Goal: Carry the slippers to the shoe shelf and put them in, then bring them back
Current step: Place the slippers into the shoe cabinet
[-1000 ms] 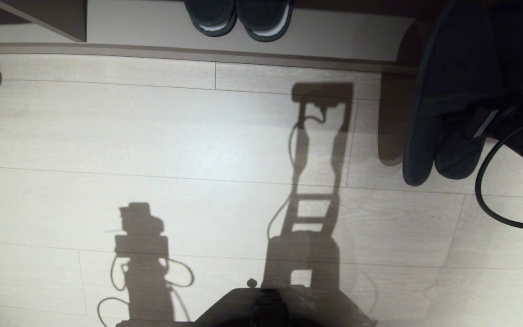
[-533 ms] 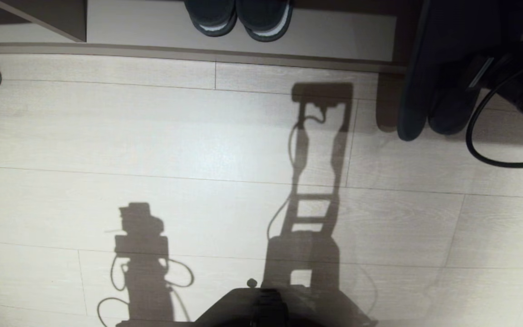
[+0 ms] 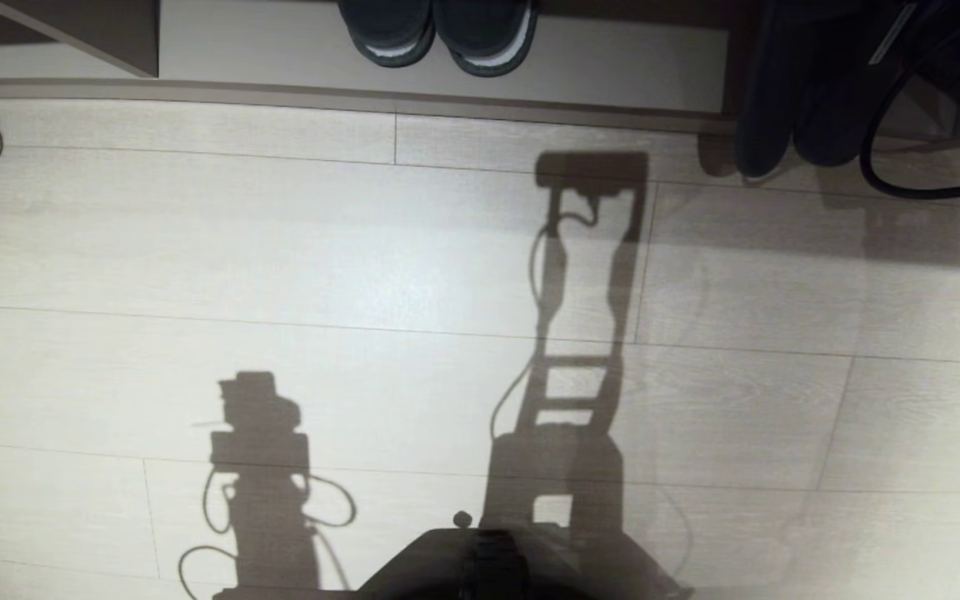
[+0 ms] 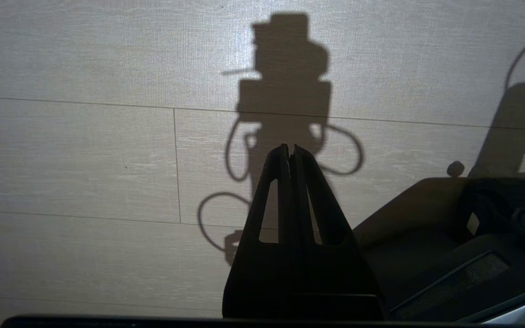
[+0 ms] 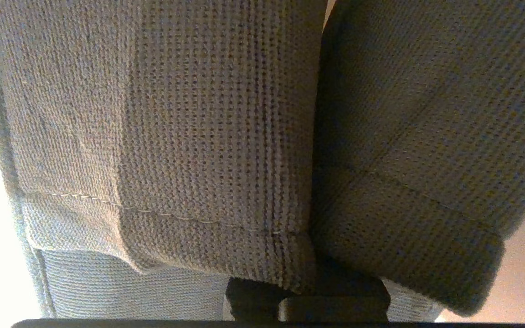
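Slippers [image 3: 797, 92] of soft, slate grey-blue knitted fabric, a flat pair with rounded ends and wide upper bands, hang side by side from the right gripper [image 5: 310, 291], whose fingers are clamped together on the fabric between the two bands; the wrist view is filled by their ribbed weave and a stitched seam just beyond the fingertips. In the head view the pair is at the far right edge of the low shoe shelf [image 3: 613, 62] of pale beige wood-grain laminate with a darker brown front edge, their rounded lower ends reaching just past that edge over the pale plank floor [image 3: 363, 250], beside a looping black cable [image 3: 872, 167]. Farther along the shelf from the gripper sits a darker pair of slippers with pale insole stripes [image 3: 438, 33]. The left gripper [image 4: 290, 152] hangs over bare floor with its black fingers pressed together, holding nothing, above its own shadow.
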Robot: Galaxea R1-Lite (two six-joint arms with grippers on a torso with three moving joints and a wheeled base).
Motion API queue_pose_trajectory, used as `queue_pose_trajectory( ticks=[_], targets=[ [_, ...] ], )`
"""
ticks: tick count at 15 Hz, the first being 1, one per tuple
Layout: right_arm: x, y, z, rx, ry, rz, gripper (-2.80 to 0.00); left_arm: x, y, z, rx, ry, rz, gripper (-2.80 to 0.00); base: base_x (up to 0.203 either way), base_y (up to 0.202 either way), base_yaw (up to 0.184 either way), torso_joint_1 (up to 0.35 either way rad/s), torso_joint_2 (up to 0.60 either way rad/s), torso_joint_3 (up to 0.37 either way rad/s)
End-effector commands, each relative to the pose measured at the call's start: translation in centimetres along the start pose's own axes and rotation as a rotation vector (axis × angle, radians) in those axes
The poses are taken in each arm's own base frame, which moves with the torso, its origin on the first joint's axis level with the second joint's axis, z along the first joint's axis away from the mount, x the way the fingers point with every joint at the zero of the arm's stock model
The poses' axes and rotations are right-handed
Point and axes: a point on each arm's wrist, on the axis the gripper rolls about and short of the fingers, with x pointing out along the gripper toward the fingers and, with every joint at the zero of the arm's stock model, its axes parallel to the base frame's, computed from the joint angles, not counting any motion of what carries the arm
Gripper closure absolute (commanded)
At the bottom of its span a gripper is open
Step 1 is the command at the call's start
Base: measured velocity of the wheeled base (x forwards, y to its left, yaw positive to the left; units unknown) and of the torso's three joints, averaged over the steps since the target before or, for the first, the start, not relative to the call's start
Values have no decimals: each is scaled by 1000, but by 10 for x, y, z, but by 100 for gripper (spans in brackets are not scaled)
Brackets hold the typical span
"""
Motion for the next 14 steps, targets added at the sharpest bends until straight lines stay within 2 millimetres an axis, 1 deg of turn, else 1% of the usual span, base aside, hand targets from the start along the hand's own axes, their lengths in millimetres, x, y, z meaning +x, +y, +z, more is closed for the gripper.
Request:
queue_pose_trajectory(
  ticks=[1,4,6,11,14],
  targets=[
    [12,-2,-3,-10,-15,1,0,0,0,0,0,-2,0,0,0,0,0,0,0,0],
    [20,-4,-3,-17,-32,2,0,0,0,0,1,-2,0,0,0,0,0,0,0,0],
    [29,-6,5,-18,-42,1,0,0,0,0,1,-2,0,0,0,0,0,0,0,0],
    [48,-14,-9,-26,-40,-11,0,0,0,0,1,-2,2,0,0,0,0,0,0,0],
    [52,-14,-17,-24,-35,-9,0,0,0,0,1,-2,2,0,0,0,0,0,0,0]
  ],
)
